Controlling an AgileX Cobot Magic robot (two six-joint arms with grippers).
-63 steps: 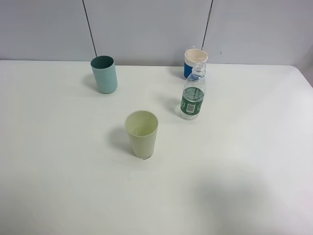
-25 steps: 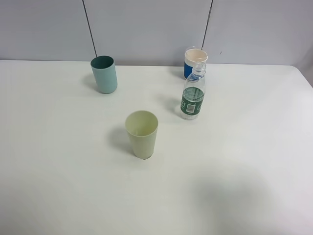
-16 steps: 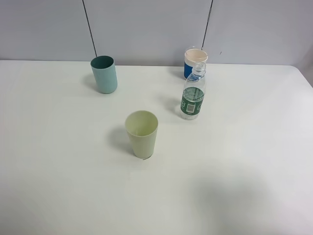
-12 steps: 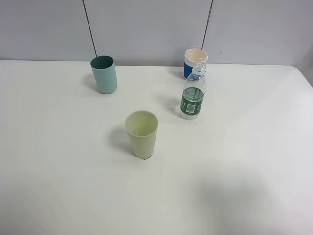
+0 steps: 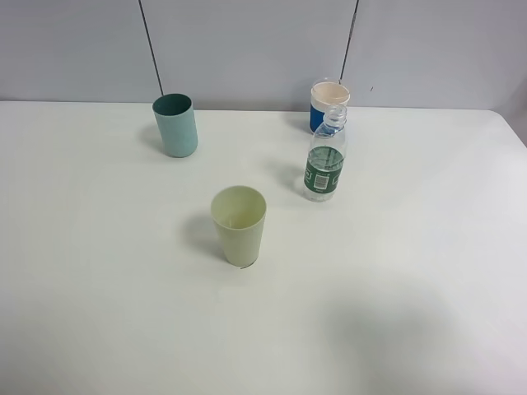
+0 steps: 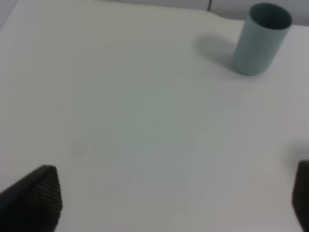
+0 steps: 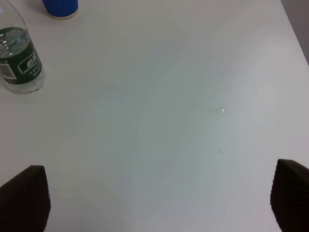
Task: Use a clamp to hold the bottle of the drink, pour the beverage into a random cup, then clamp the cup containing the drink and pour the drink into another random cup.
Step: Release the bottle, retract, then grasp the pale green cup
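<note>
Clear bottle (image 5: 326,158) stands upright near blue cup (image 5: 319,111)

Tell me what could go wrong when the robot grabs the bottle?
The bottle stands right in front of the blue cup, so the right claw, open now, might bump that cup. The bottle looks uncapped and tall, so a nudge could tip it and spill. The pale green cup narrows at its base and could topple during pouring.
</note>
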